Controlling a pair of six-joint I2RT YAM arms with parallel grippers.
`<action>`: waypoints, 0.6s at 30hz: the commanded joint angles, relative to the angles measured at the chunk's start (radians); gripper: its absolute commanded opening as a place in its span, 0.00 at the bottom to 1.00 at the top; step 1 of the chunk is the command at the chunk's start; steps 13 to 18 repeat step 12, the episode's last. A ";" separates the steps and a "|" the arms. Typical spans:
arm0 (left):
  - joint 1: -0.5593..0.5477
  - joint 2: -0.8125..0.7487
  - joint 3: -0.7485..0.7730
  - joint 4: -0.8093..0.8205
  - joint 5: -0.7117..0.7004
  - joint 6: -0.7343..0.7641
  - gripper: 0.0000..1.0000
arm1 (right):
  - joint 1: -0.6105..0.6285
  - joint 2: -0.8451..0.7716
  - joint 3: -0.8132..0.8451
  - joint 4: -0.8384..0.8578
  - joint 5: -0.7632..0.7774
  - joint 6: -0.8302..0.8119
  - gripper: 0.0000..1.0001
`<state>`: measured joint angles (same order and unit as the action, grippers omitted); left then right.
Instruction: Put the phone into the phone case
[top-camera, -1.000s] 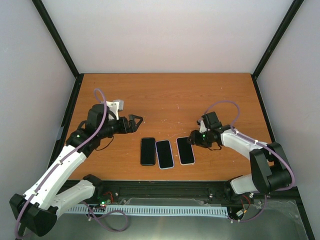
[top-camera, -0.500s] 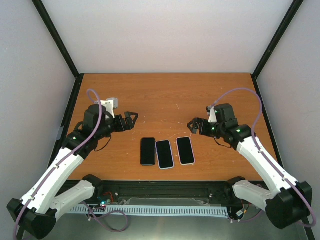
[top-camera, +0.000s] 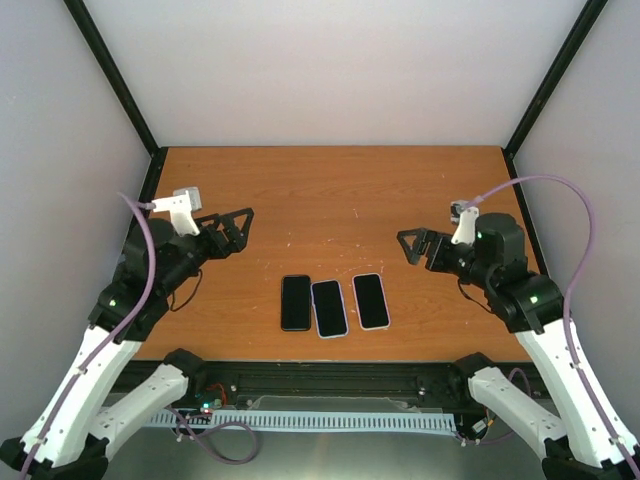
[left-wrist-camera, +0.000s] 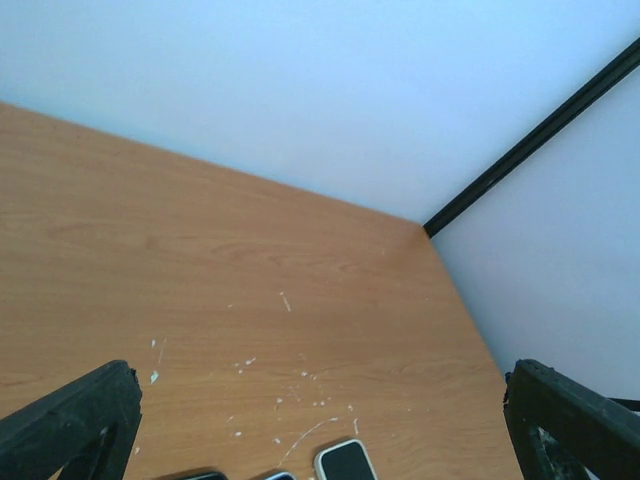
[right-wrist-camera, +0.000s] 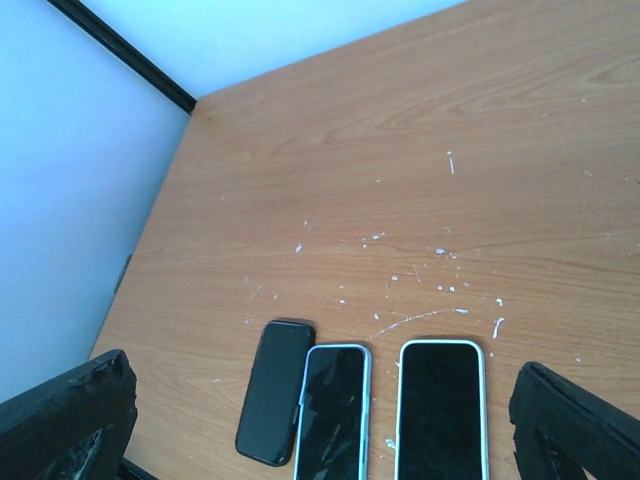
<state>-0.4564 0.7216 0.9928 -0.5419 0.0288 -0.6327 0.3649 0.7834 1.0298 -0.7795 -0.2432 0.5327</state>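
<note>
Three flat phone-shaped things lie side by side on the brown table (top-camera: 330, 185), in the lower middle of the top view, close to the near edge. The black phone (top-camera: 295, 302) on the left is dark all over. The middle phone (top-camera: 329, 308) has a pale rim, is a bit tilted, and lies just beside the black one, maybe touching it. The right phone (top-camera: 371, 301) also has a pale rim and lies a little apart from the middle one. I cannot tell which one is just a case. The left gripper (top-camera: 242, 228) is at the left of the frame, up off the table, spread wide with nothing in it. The right gripper (top-camera: 409, 248) is at the right of the frame, also spread wide and holding nothing. Both point in toward the middle. In the right wrist view all three things show along the bottom, between the two black fingers (right-wrist-camera: 65, 420), and small white marks (right-wrist-camera: 440, 290) dot the wood above them
</note>
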 joint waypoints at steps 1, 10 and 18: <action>0.001 -0.038 0.038 0.035 -0.012 0.020 0.99 | -0.003 -0.068 0.023 -0.029 0.004 0.028 1.00; 0.001 -0.044 -0.007 0.036 0.028 0.019 1.00 | -0.003 -0.160 -0.022 0.032 0.044 0.035 1.00; 0.001 -0.043 -0.021 0.045 0.029 0.023 0.99 | -0.003 -0.165 -0.039 0.046 0.039 0.043 1.00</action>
